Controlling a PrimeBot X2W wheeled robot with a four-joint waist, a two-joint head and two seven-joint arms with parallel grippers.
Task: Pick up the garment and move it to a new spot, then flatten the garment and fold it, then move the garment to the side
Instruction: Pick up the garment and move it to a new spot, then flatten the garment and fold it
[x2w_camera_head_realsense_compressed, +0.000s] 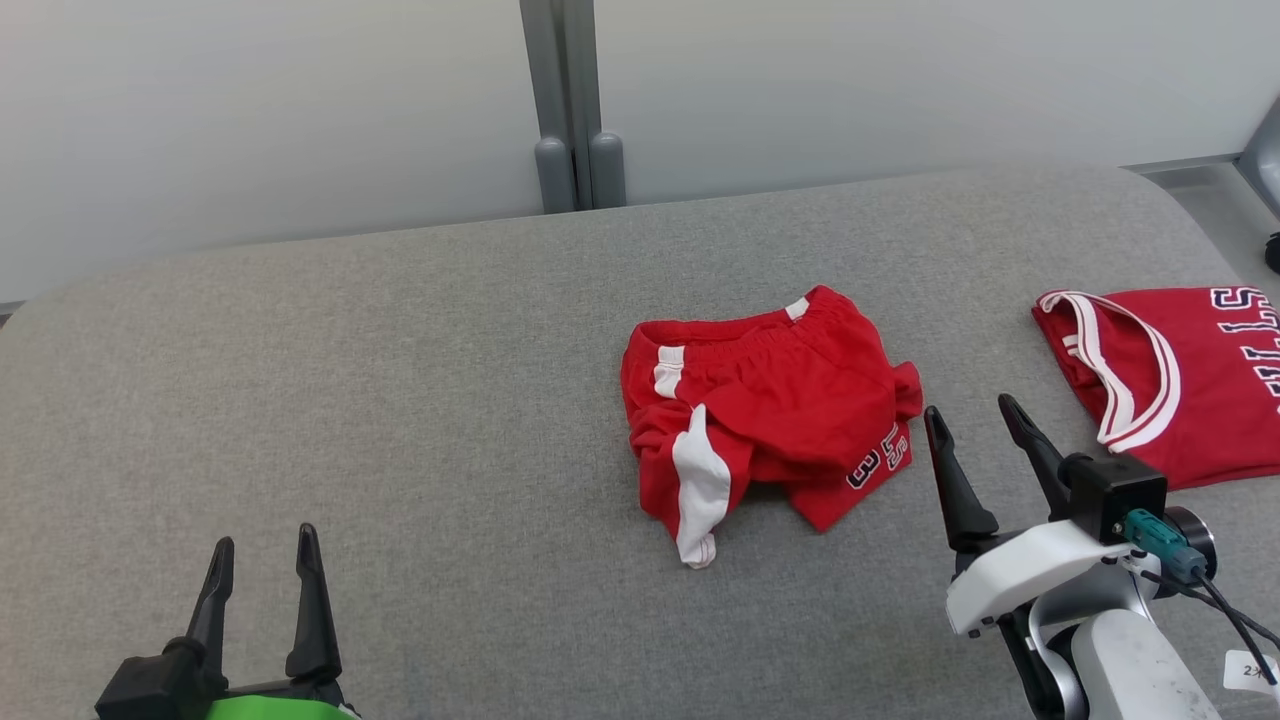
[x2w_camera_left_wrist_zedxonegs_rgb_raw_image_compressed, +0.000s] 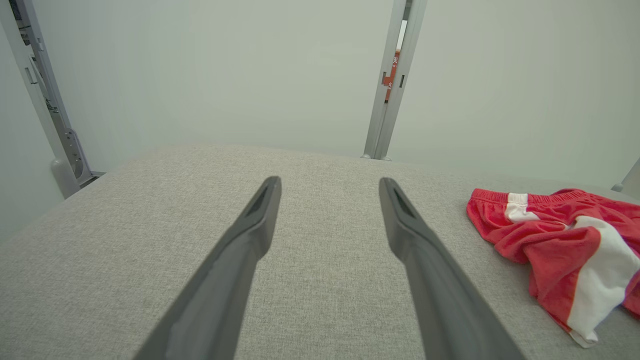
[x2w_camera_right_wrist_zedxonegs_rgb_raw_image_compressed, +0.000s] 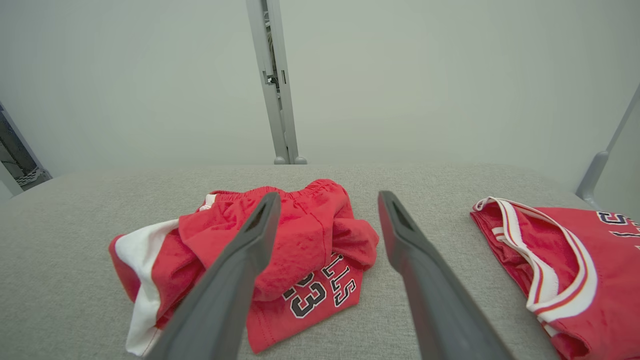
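A crumpled pair of red shorts with white side stripes and dark lettering, the garment (x2w_camera_head_realsense_compressed: 765, 410) (x2w_camera_left_wrist_zedxonegs_rgb_raw_image_compressed: 565, 240) (x2w_camera_right_wrist_zedxonegs_rgb_raw_image_compressed: 300, 240), lies bunched near the middle of the grey padded table (x2w_camera_head_realsense_compressed: 400, 400). My right gripper (x2w_camera_head_realsense_compressed: 975, 420) (x2w_camera_right_wrist_zedxonegs_rgb_raw_image_compressed: 327, 200) hovers open just right of the garment's lower right corner, nothing between its fingers. Far off at the lower left, my left gripper (x2w_camera_head_realsense_compressed: 262, 548) (x2w_camera_left_wrist_zedxonegs_rgb_raw_image_compressed: 330, 184) stands open and empty, well clear of the garment.
A red jersey (x2w_camera_head_realsense_compressed: 1170, 375) (x2w_camera_right_wrist_zedxonegs_rgb_raw_image_compressed: 565, 265) with white trim lies flat at the table's right edge, close to my right arm. Pale wall panels with a grey post (x2w_camera_head_realsense_compressed: 570, 110) stand behind the table. Bare grey surface stretches to the left.
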